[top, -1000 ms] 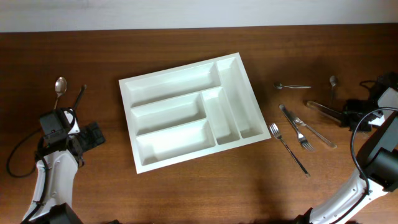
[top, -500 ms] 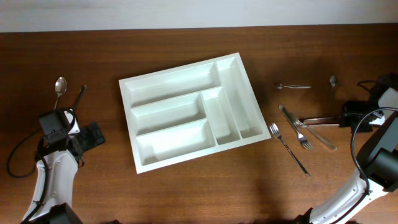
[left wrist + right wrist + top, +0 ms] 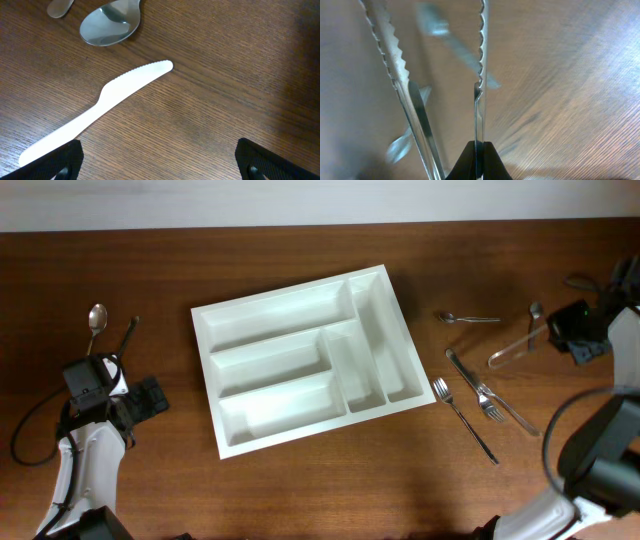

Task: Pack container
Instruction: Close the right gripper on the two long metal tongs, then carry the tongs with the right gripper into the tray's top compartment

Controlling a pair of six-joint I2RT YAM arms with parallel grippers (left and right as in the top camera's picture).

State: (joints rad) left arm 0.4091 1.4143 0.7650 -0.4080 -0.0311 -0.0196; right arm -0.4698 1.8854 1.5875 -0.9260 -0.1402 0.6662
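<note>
White plastic container (image 3: pixel 270 365): compartments bare. Serrated tongs (image 3: pixel 517 347): clamped in right gripper (image 3: pixel 577 332), off surface (image 3: pixel 300 490), likely for transfer. Left gripper (image 3: pixel 160 162): spread wide above white knife (image 3: pixel 107 97), idle.

The container (image 3: pixel 310 360), a white five-compartment tray, lies flat and skewed mid-table.

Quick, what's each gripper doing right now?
Left gripper: open, holding nothing.
Right gripper: closed on the tongs.
</note>
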